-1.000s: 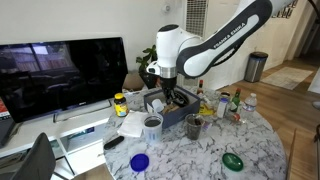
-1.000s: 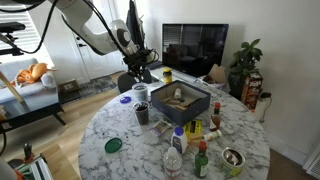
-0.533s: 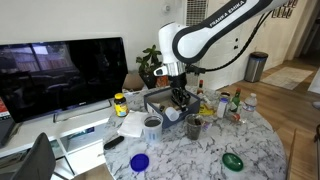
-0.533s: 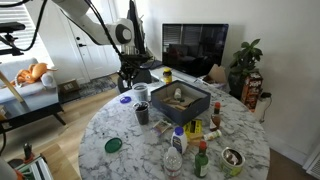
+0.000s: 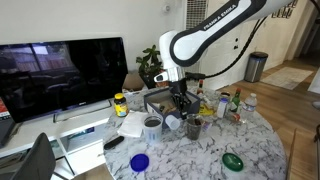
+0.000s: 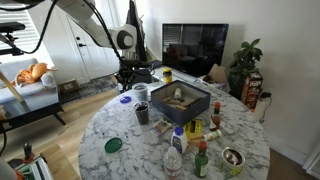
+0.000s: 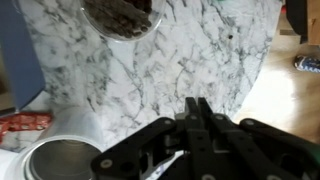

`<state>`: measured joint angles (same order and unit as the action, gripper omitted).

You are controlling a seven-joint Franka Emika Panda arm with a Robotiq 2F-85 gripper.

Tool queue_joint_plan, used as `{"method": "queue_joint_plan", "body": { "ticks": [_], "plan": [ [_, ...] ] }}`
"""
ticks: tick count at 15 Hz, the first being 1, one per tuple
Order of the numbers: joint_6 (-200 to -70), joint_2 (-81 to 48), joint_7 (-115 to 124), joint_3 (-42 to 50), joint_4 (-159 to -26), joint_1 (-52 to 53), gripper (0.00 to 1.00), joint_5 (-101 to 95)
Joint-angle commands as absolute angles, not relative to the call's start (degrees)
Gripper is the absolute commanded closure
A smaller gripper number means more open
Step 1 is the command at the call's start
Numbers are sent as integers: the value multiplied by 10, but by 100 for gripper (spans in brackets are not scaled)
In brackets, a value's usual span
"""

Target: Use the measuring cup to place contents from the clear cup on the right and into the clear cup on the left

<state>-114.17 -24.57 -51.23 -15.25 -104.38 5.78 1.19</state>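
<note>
Measuring cup is clamped in shut fingers beside upper-frame clear cup; transfer is judged unfinished.

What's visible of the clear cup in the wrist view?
The clear cup sits at the top of the wrist view, partly cut off by the frame edge. It is round with a see-through wall, plastic or glass by its look, and holds dark brown, grainy contents. It stands upright on the marble table. Nothing else is seen touching it. The shut hand is apart from it, lower in the view.
</note>
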Motion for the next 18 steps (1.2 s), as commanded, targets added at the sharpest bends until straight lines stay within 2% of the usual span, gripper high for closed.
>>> {"method": "queue_joint_plan", "body": {
  "ticks": [1, 7, 8, 18],
  "plan": [
    [-1154, -309, -579, -171, -1047, 44, 99, 92],
    [-1139, -404, -631, -200, -1042, 25, 99, 220],
    [-1142, -379, -605, -181, -1047, 45, 95, 184],
    [-1185, -409, -590, -181, -1041, 54, 99, 199]
  ]
}}
